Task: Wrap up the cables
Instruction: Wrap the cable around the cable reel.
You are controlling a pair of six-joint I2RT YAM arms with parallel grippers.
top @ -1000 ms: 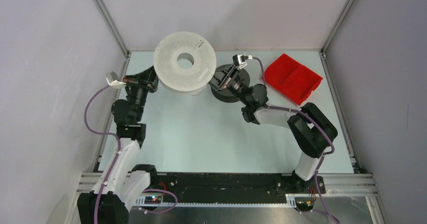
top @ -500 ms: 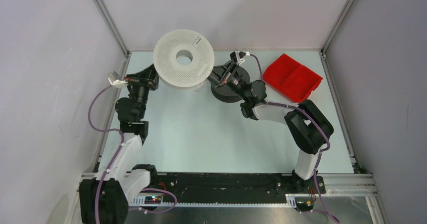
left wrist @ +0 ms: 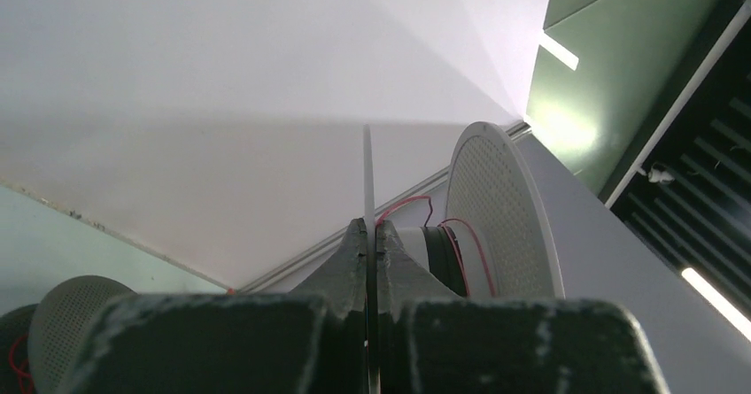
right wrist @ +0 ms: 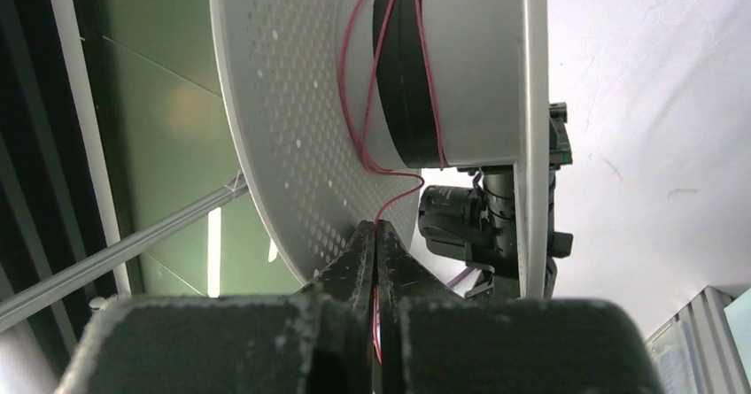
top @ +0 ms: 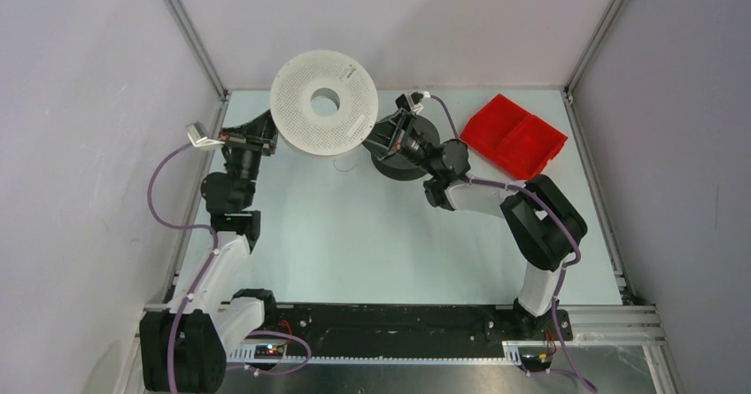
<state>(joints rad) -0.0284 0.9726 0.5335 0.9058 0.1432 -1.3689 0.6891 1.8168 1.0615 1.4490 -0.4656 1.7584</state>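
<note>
**Red strand going onto the lifted white spool**

The step in hand looks like the winding itself. The left fingers are pressed together on the thin rim of one flange of the white perforated flanged plastic spool. They hold it up off the pale green counter, toward the back of the workspace.

The right fingers are pressed together too, pinching the thin red thread-like cable just below the hub. From that pinch the strand rises between the two flanges and joins a few loose, uneven loops around the grey-and-black hub.

The dark grey round spool sits on the counter under the right wrist. Whether its own strand is wound I cannot tell. A red plastic tray lies apart to the right, near the back corner.

The next move probably calls for carrying the pinched strand around the hub, inside the gap between the flanges. It needs enough pull to draw the slack loops snug. That pull should not be so hard that it drags the spool out of the left side's narrow edge hold. Either the right wrist circles the hub or the left one turns the spool to take up the strand.

No brand, label or writing can be read anywhere. The flanges show their pattern of small holes and, on the top one, a small printed mark, and the tray and arms look plain.
</note>
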